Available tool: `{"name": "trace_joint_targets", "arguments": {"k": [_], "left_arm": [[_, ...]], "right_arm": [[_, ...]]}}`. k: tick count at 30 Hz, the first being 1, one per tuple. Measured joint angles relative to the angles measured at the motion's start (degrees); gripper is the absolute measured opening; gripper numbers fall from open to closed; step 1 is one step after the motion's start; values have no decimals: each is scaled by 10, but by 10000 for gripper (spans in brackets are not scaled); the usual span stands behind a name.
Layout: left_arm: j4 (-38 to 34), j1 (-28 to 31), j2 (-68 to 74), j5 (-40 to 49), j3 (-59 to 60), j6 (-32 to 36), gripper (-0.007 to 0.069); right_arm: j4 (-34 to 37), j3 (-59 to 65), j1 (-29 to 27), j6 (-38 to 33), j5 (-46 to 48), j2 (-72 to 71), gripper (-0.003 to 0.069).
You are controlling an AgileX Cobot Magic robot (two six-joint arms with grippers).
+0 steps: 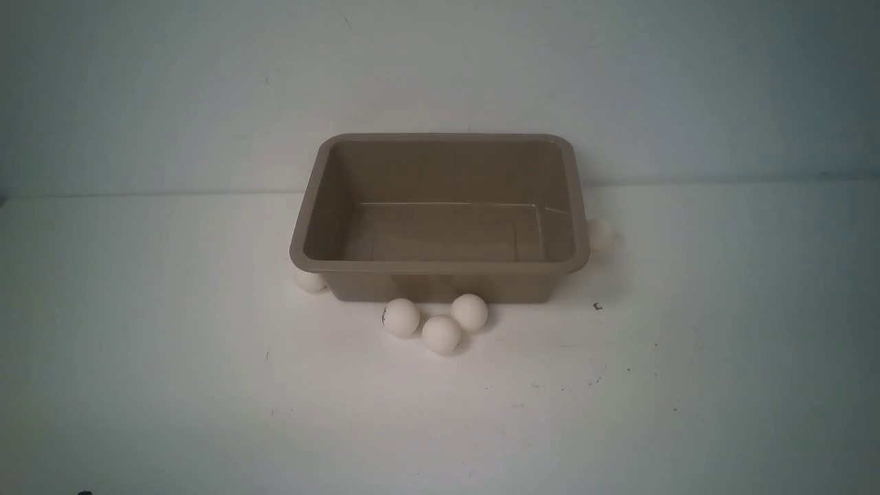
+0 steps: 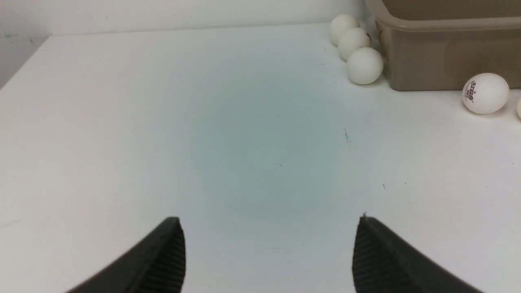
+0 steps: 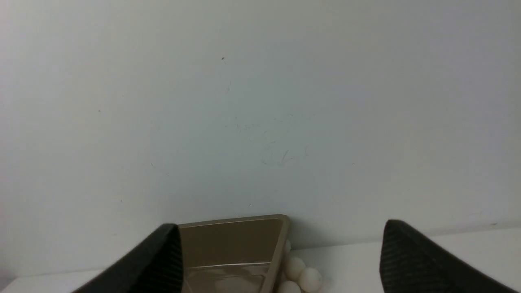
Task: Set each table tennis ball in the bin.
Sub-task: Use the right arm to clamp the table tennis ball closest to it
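Jaws of left gripper (image 2: 268, 221) & right gripper (image 3: 281, 224) stood wide open, empty. White balls (image 1: 441, 334) lay on table (image 1: 206, 385) close round bin (image 1: 440, 267), none inside. Prob v light, hard, slick, roll-prone: pinch gently across widest part

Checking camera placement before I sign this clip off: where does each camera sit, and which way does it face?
Front: between the arms, looking forward and down at the bin and table tennis balls; no arm shows.
Left wrist: low over the table, bin's corner in sight; left fingers spread.
Right wrist: facing the back wall; right fingers spread.
Shared: all three see the bin.
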Motion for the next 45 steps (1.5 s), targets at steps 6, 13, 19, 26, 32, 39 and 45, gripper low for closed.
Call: {"name": "trace_joint_targets", "arguments": {"k": [6, 13, 19, 26, 32, 39, 45], "left_arm": [[0, 0, 0, 0, 0, 0, 499], [0, 0, 0, 0, 0, 0, 499], [0, 0, 0, 0, 0, 3, 499], [0, 0, 0, -1, 0, 14, 499], [0, 0, 0, -1, 0, 14, 499], [-115, 0, 0, -14, 2, -24, 499], [-232, 0, 0, -87, 2, -28, 499]], "right_arm": [[52, -1, 0, -67, 38, 41, 589], [136, -1, 0, -167, 55, 118, 589], [189, -1, 0, -262, 98, 172, 589], [201, -1, 0, -348, 111, 217, 589], [201, -1, 0, -413, 111, 221, 589], [196, -1, 0, -445, 120, 221, 589], [196, -1, 0, -445, 121, 221, 589]]}}
